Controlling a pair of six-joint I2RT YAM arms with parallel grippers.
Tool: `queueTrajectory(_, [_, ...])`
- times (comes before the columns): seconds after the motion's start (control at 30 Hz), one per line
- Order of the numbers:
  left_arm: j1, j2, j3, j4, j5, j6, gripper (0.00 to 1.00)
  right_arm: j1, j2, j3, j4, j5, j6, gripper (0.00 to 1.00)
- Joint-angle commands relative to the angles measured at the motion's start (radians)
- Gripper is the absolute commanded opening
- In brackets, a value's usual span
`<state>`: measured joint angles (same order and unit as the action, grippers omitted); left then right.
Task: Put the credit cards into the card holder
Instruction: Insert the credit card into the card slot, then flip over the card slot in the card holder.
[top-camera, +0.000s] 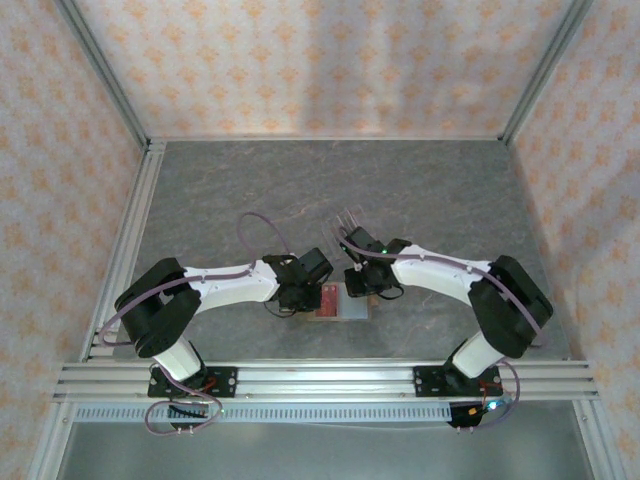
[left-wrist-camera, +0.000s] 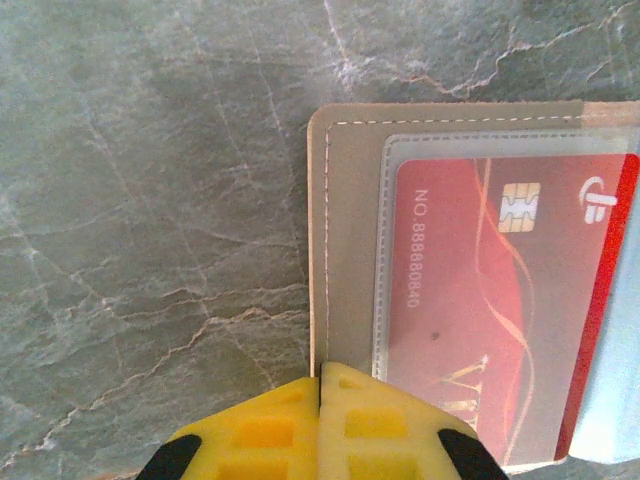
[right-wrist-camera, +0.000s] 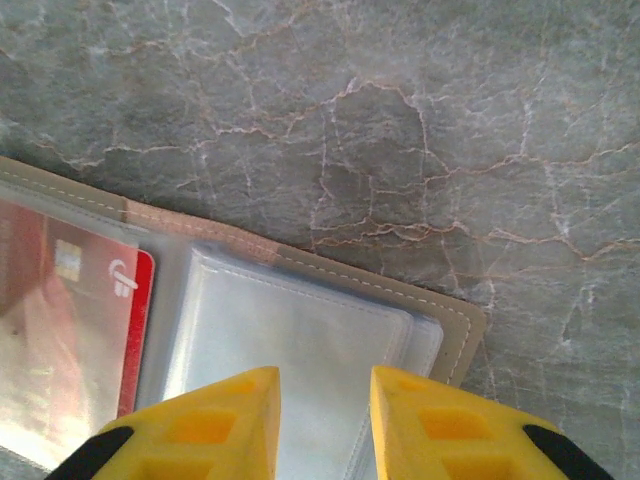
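The tan card holder (top-camera: 352, 306) lies open on the grey marble table, its clear sleeves facing up. A red credit card (left-wrist-camera: 480, 300) with a gold chip sits inside the sleeve on the holder's left half (left-wrist-camera: 345, 250). My left gripper (left-wrist-camera: 322, 385) is shut, its yellow tips together over the holder's left border. My right gripper (right-wrist-camera: 325, 400) is open, its fingers apart just above the empty clear sleeves (right-wrist-camera: 290, 330) on the right half. The card's red edge (right-wrist-camera: 140, 300) and the holder's tan border (right-wrist-camera: 450, 315) lie beside it. In the top view both grippers (top-camera: 320, 292) (top-camera: 356, 286) meet over the holder.
A clear slotted stand (top-camera: 347, 218) stands just behind the grippers. Bare marble (top-camera: 330, 180) stretches to the back and to both sides. Patterned walls enclose the table, with a metal rail (top-camera: 320, 378) along the near edge.
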<state>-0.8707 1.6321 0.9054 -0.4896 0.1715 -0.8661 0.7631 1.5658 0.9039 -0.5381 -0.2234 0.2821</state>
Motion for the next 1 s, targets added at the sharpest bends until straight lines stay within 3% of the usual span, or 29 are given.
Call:
queueTrajectory(0.0, [-0.004,-0.03,-0.013,-0.035,-0.032,-0.011,0.0,0.007,0.019,-0.004,-0.008,0.042,-0.012,0.29])
queueTrajectory(0.4, [-0.004,-0.034,-0.023,-0.03,-0.035,-0.016,0.0,0.039,0.043,-0.057,0.011,0.105,0.027,0.29])
queueTrajectory(0.63, [-0.004,-0.044,-0.03,-0.029,-0.036,-0.019,0.0,0.039,-0.059,-0.037,-0.028,0.181,0.053,0.31])
queueTrajectory(0.97, [-0.004,-0.039,-0.031,-0.02,-0.032,-0.022,0.0,0.039,-0.032,0.015,-0.028,0.1,0.019,0.33])
